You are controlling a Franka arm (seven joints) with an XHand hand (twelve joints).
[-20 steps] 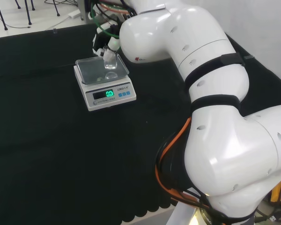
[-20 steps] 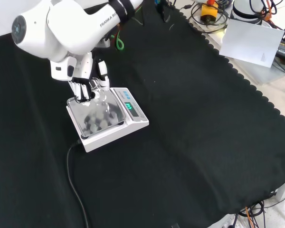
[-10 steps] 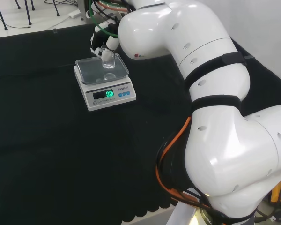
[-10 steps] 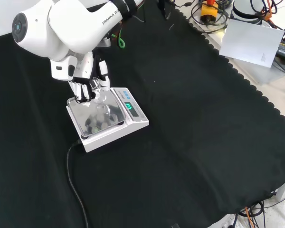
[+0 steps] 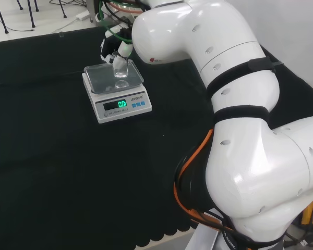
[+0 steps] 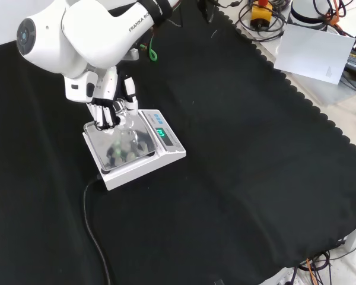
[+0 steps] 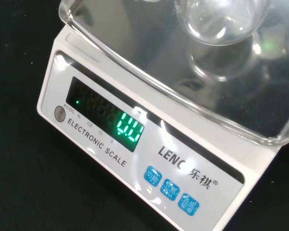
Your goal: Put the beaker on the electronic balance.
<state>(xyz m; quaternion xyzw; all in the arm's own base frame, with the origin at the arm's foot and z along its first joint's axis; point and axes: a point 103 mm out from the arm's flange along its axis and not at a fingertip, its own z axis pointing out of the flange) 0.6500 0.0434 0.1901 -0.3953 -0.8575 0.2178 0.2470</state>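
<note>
In the front view, a black cable (image 6: 92, 219) is seen on the black cloth (image 6: 237, 178) at the lower left. Above it, left of middle, the electronic balance (image 6: 133, 151) is found, its green screen (image 7: 130, 130) lit. The clear beaker (image 5: 120, 70) is held just over the shiny pan (image 6: 115, 145). The hand (image 6: 110, 104) is curled around it from the upper left.

A black cloth (image 6: 237, 148) with a scalloped edge covers the bench. In the head view, a pale floor (image 5: 36, 18) with thin chair legs (image 5: 0, 15) lies far behind it.
</note>
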